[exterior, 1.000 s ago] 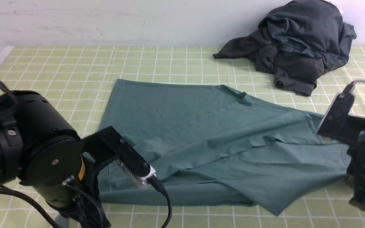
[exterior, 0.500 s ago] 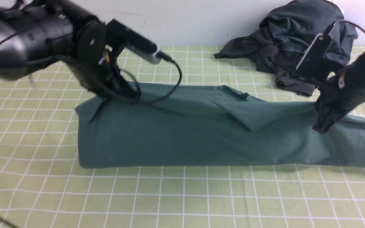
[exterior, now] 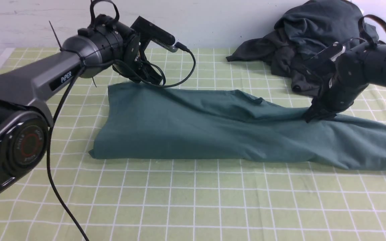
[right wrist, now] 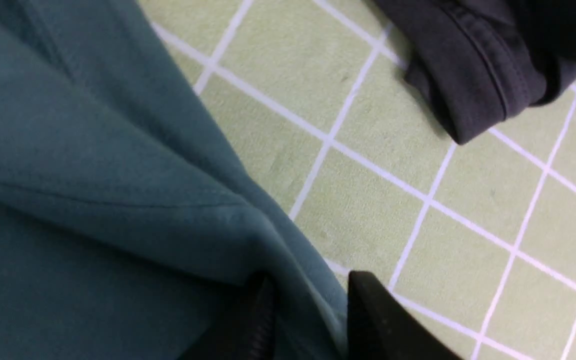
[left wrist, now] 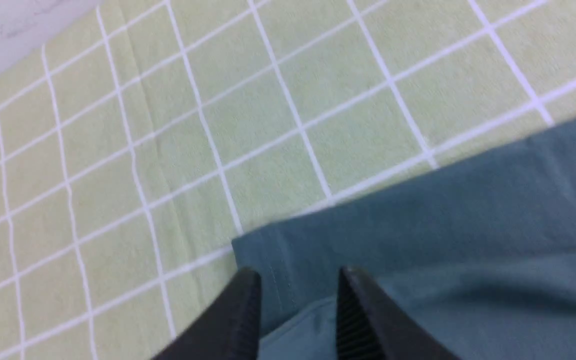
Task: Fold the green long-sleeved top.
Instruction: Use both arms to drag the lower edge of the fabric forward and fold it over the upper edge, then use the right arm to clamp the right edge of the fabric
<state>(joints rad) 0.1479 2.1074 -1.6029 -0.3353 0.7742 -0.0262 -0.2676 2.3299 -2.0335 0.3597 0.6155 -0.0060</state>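
The green long-sleeved top (exterior: pixel 213 130) lies across the middle of the table as a long band, doubled over lengthwise. My left gripper (exterior: pixel 151 79) is at its far left corner. In the left wrist view that gripper (left wrist: pixel 295 272) is open, its jaws apart over the corner of the top (left wrist: pixel 443 215). My right gripper (exterior: pixel 313 115) rests at the far edge of the top near its right end. In the right wrist view it (right wrist: pixel 308 277) is also open, with a loose fold of the top (right wrist: pixel 68 175) lying between its fingers.
A heap of dark grey and dark teal clothes (exterior: pixel 320 43) sits at the back right, and one dark cuff (right wrist: pixel 473 75) lies close to my right gripper. The checked green tablecloth (exterior: pixel 179 201) runs to the white wall behind.
Both arms swung from the near side to the far side, carrying the near edge of the top over onto the far edge. Both grippers went from shut to open.
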